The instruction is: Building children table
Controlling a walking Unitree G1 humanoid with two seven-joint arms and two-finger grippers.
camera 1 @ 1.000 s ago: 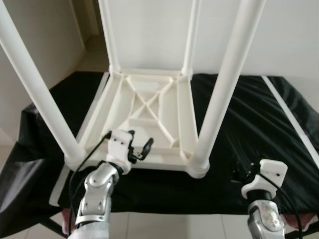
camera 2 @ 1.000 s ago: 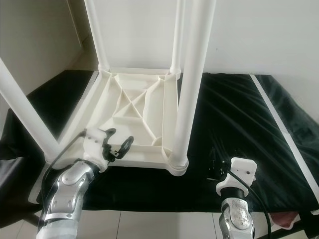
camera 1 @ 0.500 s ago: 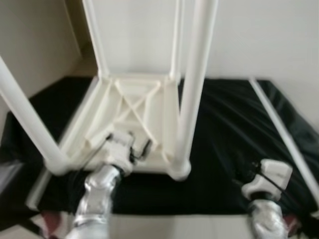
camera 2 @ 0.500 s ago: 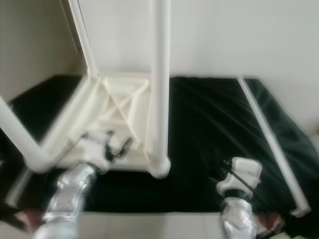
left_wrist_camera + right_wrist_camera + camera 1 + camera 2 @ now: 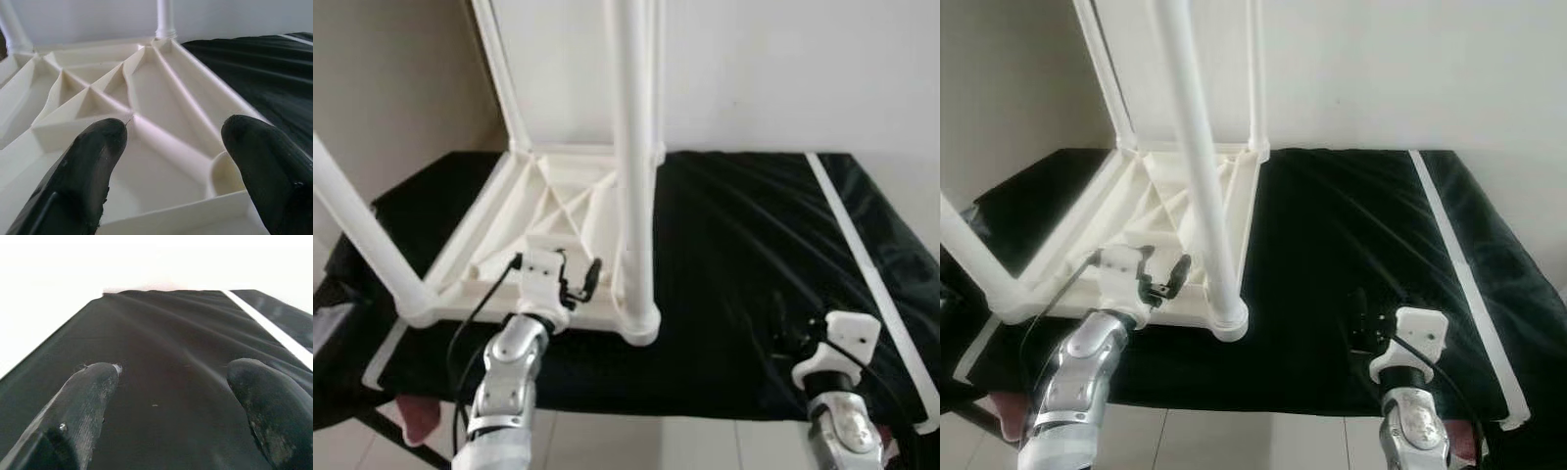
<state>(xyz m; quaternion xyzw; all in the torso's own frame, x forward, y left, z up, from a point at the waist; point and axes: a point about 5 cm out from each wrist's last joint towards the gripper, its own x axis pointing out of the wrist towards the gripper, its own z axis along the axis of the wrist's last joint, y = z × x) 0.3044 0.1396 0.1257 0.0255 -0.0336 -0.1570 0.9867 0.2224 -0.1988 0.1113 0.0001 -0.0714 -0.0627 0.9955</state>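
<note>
Children's table [image 5: 558, 211], white plastic, lies upside down on the left half of a tabletop [image 5: 744, 294] draped in black cloth, its ribbed underside facing up and its legs standing straight into the air. All four corners appear to carry a leg: the near right leg [image 5: 631, 166] rises from its socket at the near right corner, the near left leg [image 5: 362, 245] slants up out of the picture on the left, and two thinner-looking ones stand at the far corners.

What has changed over the last second is mostly the viewpoint. The whole scene has slid leftward in both eye views, so the table now sits further left in the frame and more of the bare black cloth shows on the right; the frames in between are blurred. That reads as the robot stepping or turning to its right, not as the table being moved.

The left pincer [image 5: 576, 284] still hovers just over the near edge of the underside, fingers [image 5: 93, 161] spread apart with nothing between them. The right pincer [image 5: 1359, 333] rests low over the cloth, well apart from the table, also spread and empty.

With every leg apparently seated and both pincers free, the assembly looks nearly done. My guess is the remaining work is checking the legs and turning the table upright, and the shift right may be to get a better stance for that.
</note>
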